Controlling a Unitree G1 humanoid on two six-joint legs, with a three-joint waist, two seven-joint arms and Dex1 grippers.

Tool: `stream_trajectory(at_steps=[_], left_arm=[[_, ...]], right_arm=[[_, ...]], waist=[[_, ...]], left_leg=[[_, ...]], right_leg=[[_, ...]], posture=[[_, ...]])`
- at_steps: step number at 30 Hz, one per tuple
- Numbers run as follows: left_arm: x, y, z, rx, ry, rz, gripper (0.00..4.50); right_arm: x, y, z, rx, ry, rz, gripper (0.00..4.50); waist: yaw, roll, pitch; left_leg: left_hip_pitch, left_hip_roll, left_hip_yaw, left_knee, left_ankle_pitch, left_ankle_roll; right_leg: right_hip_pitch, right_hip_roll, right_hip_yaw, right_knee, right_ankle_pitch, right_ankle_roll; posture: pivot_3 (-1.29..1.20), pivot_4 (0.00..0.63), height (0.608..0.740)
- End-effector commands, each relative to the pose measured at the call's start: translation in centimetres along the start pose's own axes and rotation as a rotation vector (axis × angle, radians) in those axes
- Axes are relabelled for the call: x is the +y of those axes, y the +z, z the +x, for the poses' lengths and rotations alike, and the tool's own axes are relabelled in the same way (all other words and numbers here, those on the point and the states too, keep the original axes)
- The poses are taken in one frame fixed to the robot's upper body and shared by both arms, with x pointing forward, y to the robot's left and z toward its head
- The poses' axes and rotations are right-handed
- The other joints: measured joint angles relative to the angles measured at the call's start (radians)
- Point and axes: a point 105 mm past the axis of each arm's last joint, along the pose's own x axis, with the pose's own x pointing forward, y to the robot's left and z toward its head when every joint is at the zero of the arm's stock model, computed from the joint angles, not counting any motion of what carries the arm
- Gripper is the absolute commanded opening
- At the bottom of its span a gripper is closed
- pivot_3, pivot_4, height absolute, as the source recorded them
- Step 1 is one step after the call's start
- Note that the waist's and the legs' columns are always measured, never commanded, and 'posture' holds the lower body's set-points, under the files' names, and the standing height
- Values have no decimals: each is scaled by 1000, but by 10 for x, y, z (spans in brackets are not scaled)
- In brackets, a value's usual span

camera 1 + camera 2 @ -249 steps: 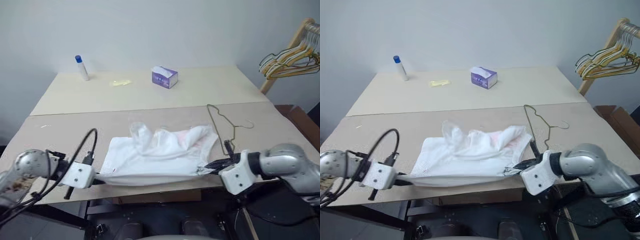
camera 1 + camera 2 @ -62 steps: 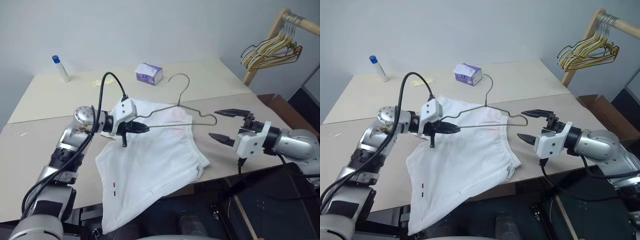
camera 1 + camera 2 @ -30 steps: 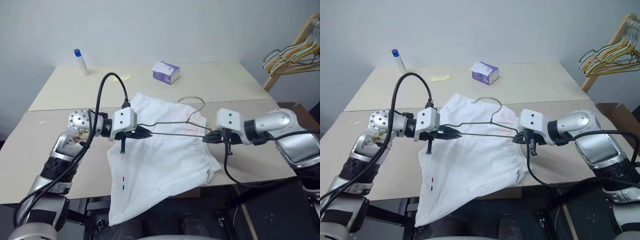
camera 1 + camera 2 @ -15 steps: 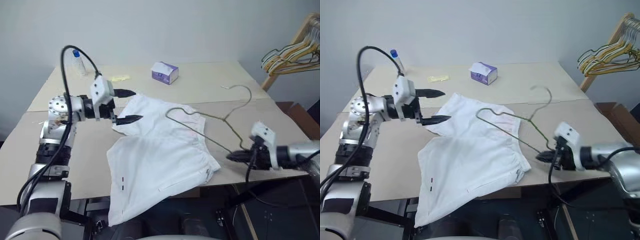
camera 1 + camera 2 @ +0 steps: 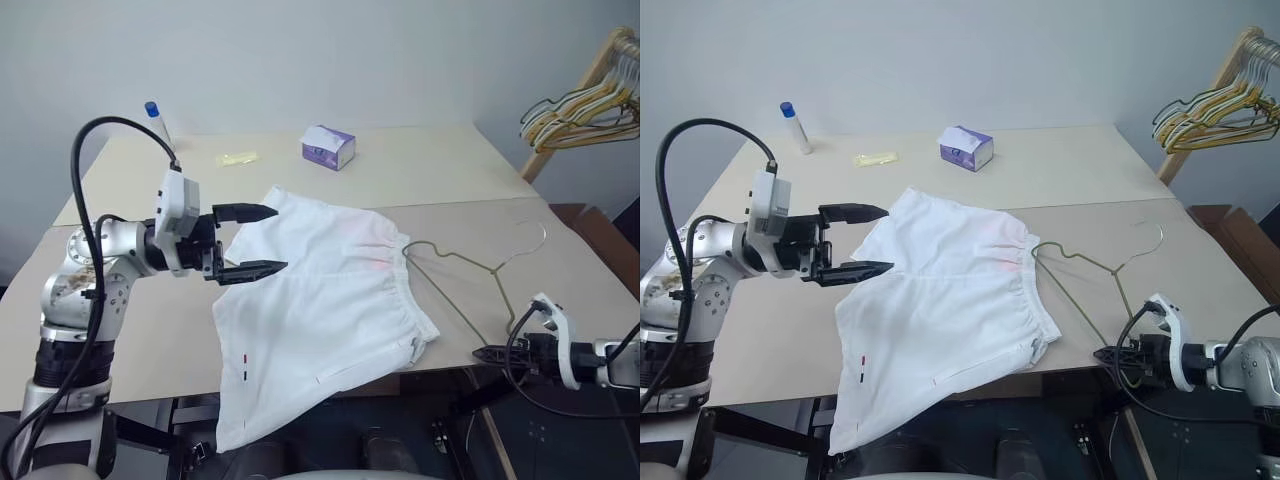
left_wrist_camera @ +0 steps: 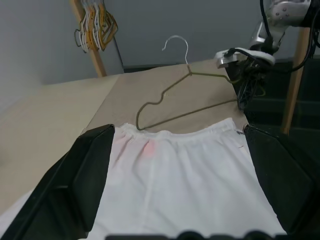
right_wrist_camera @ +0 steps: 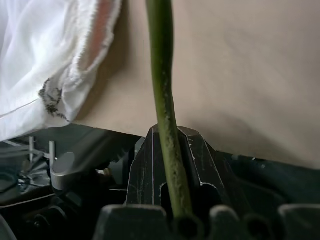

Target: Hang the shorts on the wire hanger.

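White shorts [image 5: 325,305] lie flat, a leg overhanging the table edge; the wire hanger [image 5: 470,290] lies just beside them.

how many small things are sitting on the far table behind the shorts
3: a blue-capped bottle at the far left, a yellowish wrapper beside it, and a purple-and-white tissue box near the middle.

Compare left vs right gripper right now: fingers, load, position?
Fingers: the left gripper has its fingers spread wide; the right gripper is shut.
Load: left holds nothing; right clamps the wire hanger.
Position: left hovers over the shorts at their left side; right sits low at the table's near edge, beyond the shorts' right side.
Shared: neither touches the shorts.
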Motion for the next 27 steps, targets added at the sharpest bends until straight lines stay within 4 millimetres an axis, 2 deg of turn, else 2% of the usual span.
stream_trajectory(at_steps=[1, 5, 12, 17, 23, 27], left_arm=[[-4, 11, -4, -18, 5, 31, 4454], [-4, 11, -5, -21, 27, 22, 4454], [-6, 10, -4, -12, 26, 29, 4454], [-6, 11, -6, -6, 33, 35, 4454], [-7, 12, -9, -1, 45, 42, 4454], [-6, 12, -9, 6, 45, 41, 4454]], right_arm=[[2, 12, 0, -41, 22, 6, 0], [1, 23, -2, -80, 26, 8, 0], [6, 19, 4, -25, 47, -30, 0], [-4, 29, -7, -107, 26, -2, 0], [-13, 21, -15, -90, -7, 3, 0], [-11, 18, -7, -60, 1, -18, 0]], waist=[[1, 0, 0], [4, 0, 0], [6, 0, 0], [8, 0, 0], [20, 0, 0], [22, 0, 0]], left_leg=[[0, 0, 0, 0, 0, 0], [1, 0, 0, 0, 0, 0], [0, 0, 0, 0, 0, 0], [0, 0, 0, 0, 0, 0], [0, 0, 0, -1, 0, 0], [1, 0, 0, -1, 0, 0]], right_leg=[[0, 0, 0, 0, 0, 0], [1, 0, 0, 0, 0, 0], [1, 0, 0, -1, 0, 0], [1, 0, 0, -1, 0, 0], [0, 0, 0, -1, 0, 0], [1, 0, 0, -1, 0, 0]], posture=[[16, 11, 740], [21, 12, 740], [35, 12, 740], [56, 7, 740], [64, 13, 740], [61, 18, 740]])
